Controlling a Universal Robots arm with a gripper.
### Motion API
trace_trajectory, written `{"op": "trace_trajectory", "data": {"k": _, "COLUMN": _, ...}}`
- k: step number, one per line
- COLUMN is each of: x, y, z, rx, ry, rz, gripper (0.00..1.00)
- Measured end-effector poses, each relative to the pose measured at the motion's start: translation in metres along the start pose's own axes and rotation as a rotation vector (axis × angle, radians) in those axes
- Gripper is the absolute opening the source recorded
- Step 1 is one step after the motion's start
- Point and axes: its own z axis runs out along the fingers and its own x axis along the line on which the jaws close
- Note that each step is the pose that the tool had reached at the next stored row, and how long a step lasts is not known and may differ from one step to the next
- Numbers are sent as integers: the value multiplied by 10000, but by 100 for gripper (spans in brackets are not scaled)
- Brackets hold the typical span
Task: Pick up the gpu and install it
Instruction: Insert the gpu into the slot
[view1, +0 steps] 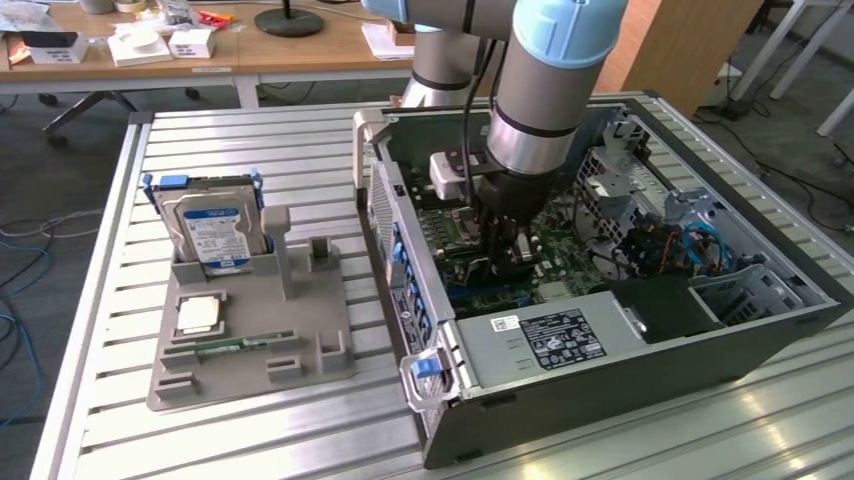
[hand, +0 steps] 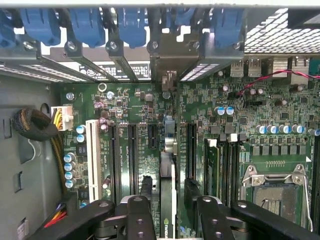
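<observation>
We see the gripper (hand: 167, 192) deep in the open computer case (view1: 747, 345), fingers (hand: 146, 187) apart either side of the gpu (hand: 167, 200) standing edge-on in its motherboard (hand: 260, 115) slot.

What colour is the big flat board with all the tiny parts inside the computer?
The board is dark green; the wrist view shows it best.
</observation>
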Motion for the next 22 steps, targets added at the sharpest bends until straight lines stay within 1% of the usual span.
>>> {"op": "trace_trajectory", "data": {"k": 4, "x": -1, "y": -1, "z": -42, "rx": 0, "ry": 1, "rz": 0, "gripper": 39}}
{"op": "trace_trajectory", "data": {"k": 7, "x": -4, "y": -3, "z": -123, "rx": 1, "ry": 1, "rz": 0, "gripper": 39}}
{"op": "trace_trajectory", "data": {"k": 11, "x": -9, "y": -7, "z": -270, "rx": 2, "ry": 0, "rz": -1, "gripper": 39}}
{"op": "trace_trajectory", "data": {"k": 22, "x": -25, "y": -18, "z": -767, "rx": 2, "ry": 1, "rz": -1, "gripper": 39}}
